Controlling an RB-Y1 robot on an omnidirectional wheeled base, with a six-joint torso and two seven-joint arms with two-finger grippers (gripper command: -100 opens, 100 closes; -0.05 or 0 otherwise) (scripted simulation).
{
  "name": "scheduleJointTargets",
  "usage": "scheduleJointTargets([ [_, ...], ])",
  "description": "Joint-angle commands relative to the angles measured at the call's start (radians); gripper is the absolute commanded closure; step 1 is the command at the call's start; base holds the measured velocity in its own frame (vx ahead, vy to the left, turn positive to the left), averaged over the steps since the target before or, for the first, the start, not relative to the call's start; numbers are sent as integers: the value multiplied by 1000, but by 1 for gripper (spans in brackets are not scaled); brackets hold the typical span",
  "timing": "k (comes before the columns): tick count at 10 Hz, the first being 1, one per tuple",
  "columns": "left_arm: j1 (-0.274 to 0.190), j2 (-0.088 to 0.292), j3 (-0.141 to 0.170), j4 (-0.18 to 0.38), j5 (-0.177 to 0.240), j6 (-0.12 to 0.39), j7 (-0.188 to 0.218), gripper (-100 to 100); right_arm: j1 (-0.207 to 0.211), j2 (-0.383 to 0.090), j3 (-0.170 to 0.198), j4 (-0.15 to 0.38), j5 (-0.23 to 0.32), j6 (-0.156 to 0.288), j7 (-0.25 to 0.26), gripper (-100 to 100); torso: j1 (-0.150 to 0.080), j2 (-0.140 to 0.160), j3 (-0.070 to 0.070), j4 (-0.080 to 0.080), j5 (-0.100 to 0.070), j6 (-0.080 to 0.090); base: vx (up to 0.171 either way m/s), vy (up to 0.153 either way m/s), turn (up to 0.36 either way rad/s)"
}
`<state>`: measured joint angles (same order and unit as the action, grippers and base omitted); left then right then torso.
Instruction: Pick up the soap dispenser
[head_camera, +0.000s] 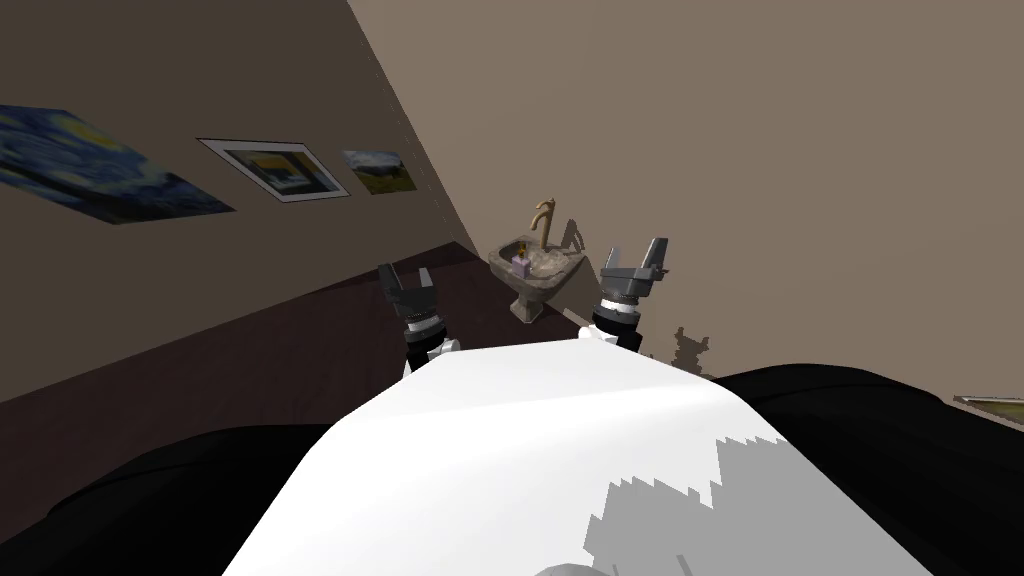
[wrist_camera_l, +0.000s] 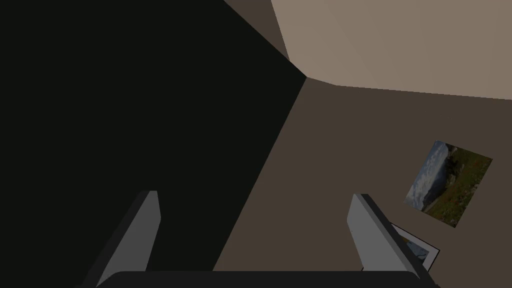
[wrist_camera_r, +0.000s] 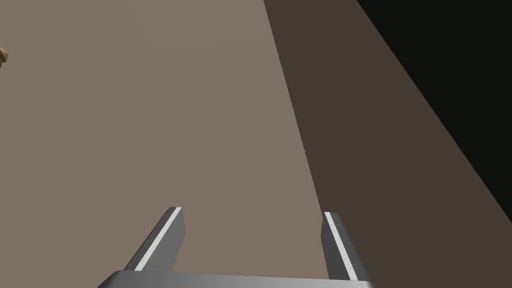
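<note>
A small purple soap dispenser (head_camera: 521, 263) with a yellowish top stands on the rim of a stone-coloured pedestal sink (head_camera: 534, 275), beside a tall tan faucet (head_camera: 543, 220). My left gripper (head_camera: 405, 283) hangs open, well to the left of the sink and apart from it. My right gripper (head_camera: 637, 262) is open too, just right of the basin, empty. In the left wrist view the left gripper (wrist_camera_l: 252, 220) points up at a wall corner. In the right wrist view the right gripper (wrist_camera_r: 252, 230) faces a plain brown wall.
The sink is mounted against the brown wall on the right, near the room's corner. Three pictures (head_camera: 275, 168) hang on the left wall. Dark wooden floor (head_camera: 250, 350) lies between me and the sink.
</note>
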<state>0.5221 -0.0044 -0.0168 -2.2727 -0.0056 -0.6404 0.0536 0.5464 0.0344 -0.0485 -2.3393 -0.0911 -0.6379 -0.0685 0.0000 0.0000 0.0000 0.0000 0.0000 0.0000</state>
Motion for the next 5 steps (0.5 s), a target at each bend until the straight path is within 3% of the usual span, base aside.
scheduleJointTargets([
  [1, 0, 0, 0, 0, 0, 0, 0, 0, 9, -39, 6, 15, 6, -1, -1, -100, 0, 0, 0, 0, 0, 0, -21, 13, 31],
  [5, 0, 0, 0, 0, 0, 0, 0, 0, 46, -147, 27, 69, 30, -7, -6, -100, 3, 6, 3, 1, 1, 0, -71, 35, 41],
])
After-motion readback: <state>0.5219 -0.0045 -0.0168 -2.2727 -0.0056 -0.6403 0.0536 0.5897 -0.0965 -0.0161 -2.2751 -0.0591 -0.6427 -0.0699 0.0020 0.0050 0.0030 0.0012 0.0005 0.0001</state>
